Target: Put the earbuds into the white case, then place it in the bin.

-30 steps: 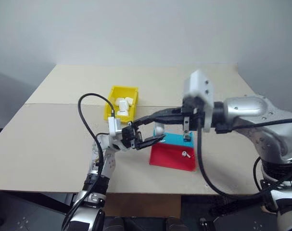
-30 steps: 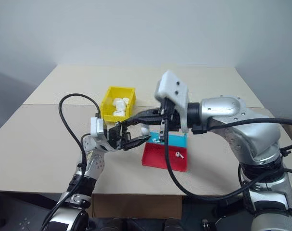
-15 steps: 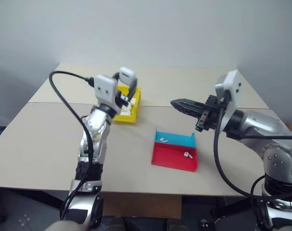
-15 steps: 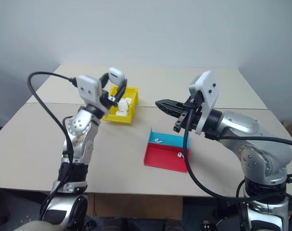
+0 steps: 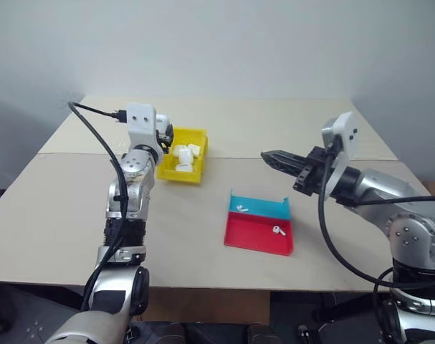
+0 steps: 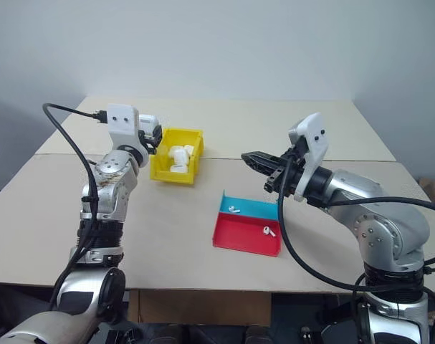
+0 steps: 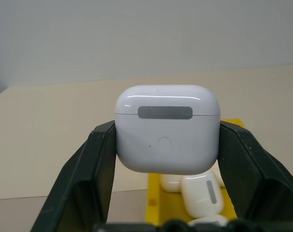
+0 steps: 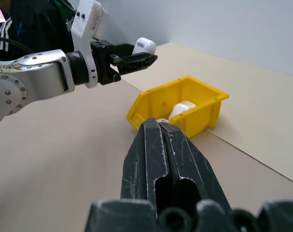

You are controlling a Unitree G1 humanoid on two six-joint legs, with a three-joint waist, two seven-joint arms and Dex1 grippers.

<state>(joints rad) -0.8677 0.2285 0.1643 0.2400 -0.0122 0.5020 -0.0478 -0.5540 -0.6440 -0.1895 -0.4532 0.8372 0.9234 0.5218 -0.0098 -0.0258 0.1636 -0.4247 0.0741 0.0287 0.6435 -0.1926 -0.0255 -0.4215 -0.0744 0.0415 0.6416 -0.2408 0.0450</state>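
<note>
Left pincer point(image 7: 166, 145) swung binward; two earbuds point(image 5: 260, 220) trayed.

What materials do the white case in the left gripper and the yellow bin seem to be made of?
The white case, clamped in the left gripper, looks like glossy hard plastic: soft reflections run along its rounded top, and a lid seam shows. The yellow bin looks like moulded plastic with a duller sheen: even bright colour, thin upright walls.
</note>
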